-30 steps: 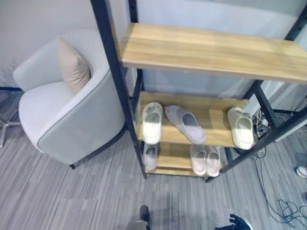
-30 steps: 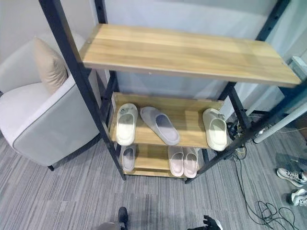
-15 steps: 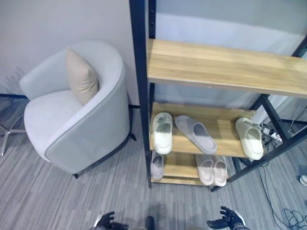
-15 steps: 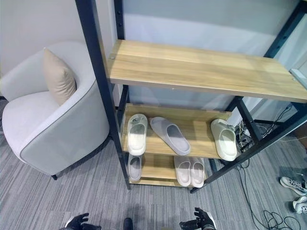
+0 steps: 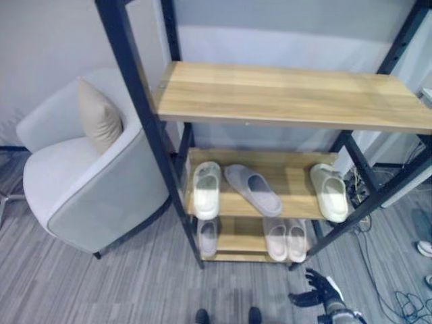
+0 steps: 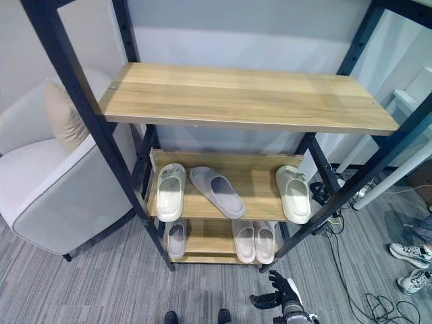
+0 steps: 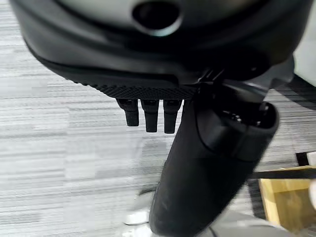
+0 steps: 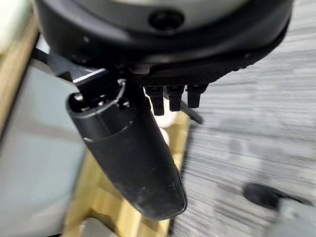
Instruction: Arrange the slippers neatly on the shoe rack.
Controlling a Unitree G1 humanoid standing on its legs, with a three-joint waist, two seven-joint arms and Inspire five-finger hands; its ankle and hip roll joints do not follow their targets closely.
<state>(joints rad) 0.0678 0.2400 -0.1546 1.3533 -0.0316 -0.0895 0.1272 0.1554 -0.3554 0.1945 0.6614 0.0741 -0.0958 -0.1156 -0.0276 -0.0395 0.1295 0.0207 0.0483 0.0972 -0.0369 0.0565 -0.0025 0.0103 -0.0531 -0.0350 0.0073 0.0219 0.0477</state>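
Observation:
The shoe rack (image 5: 290, 94) has wooden shelves in a black frame. On its middle shelf (image 5: 295, 177) a cream slipper (image 5: 206, 190) lies at the left, a grey slipper (image 5: 254, 190) lies askew beside it, and another cream slipper (image 5: 331, 193) lies at the right end. The bottom shelf holds a single grey slipper (image 5: 208, 237) and a pale pink pair (image 5: 285, 239). My right hand (image 6: 280, 297) hovers low over the floor in front of the rack's right post, open and empty. In its wrist view my left hand (image 7: 197, 187) is open over the floor, holding nothing.
A light grey armchair (image 5: 88, 196) with a beige pillow (image 5: 98, 115) stands close against the rack's left side. Cables (image 6: 368, 290) trail over the floor at the right, and sneakers (image 6: 407, 252) lie by the right edge. The top shelf is bare.
The camera has shifted, so the rack sits further left in view. My right hand has risen a little towards the rack. My left hand has dropped out of the eye views.

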